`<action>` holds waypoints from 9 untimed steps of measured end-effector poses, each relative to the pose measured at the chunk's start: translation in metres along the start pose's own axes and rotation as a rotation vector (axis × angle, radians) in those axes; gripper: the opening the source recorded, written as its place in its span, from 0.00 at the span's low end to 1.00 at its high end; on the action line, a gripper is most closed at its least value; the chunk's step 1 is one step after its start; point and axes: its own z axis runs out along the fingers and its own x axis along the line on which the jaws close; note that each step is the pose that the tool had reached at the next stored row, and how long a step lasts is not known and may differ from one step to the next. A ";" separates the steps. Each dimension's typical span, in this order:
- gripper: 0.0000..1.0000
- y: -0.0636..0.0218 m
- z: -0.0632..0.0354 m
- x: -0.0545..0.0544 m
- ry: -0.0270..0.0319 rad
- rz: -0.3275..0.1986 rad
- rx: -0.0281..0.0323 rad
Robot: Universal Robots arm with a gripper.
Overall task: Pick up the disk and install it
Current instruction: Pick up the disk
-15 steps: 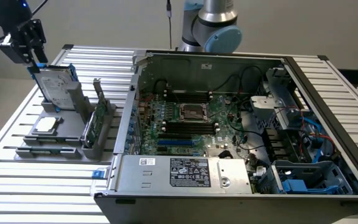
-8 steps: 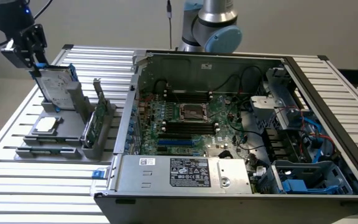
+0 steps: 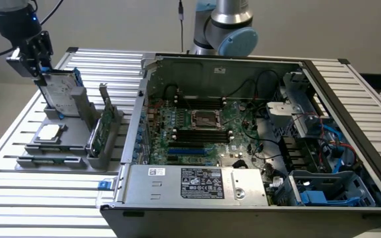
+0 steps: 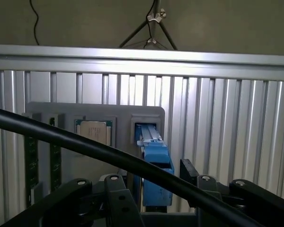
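cable (image 4: 85, 144) over gripper (image 4: 154, 187) w/ jaws apart astride disk (image 4: 155, 158)

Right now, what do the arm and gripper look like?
The arm is silver tubing with a black wrist. The gripper is black, with bolted linkage fingers; a thick black cable runs past it.

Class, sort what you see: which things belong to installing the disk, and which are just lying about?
In the job: gripper, disk, open computer case.
Lying about: silver chip, green circuit card.
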 end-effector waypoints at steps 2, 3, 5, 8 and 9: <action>0.54 -0.0001 0.0027 0.000 -0.0002 0.000 -0.0051; 0.54 -0.0001 0.0041 0.000 -0.0002 0.000 -0.0074; 0.54 -0.0002 0.0074 0.000 -0.0003 0.000 -0.0082; 0.54 -0.0002 0.0092 0.000 -0.0004 0.000 -0.0085; 0.54 -0.0002 0.0093 0.000 -0.0006 0.000 -0.0086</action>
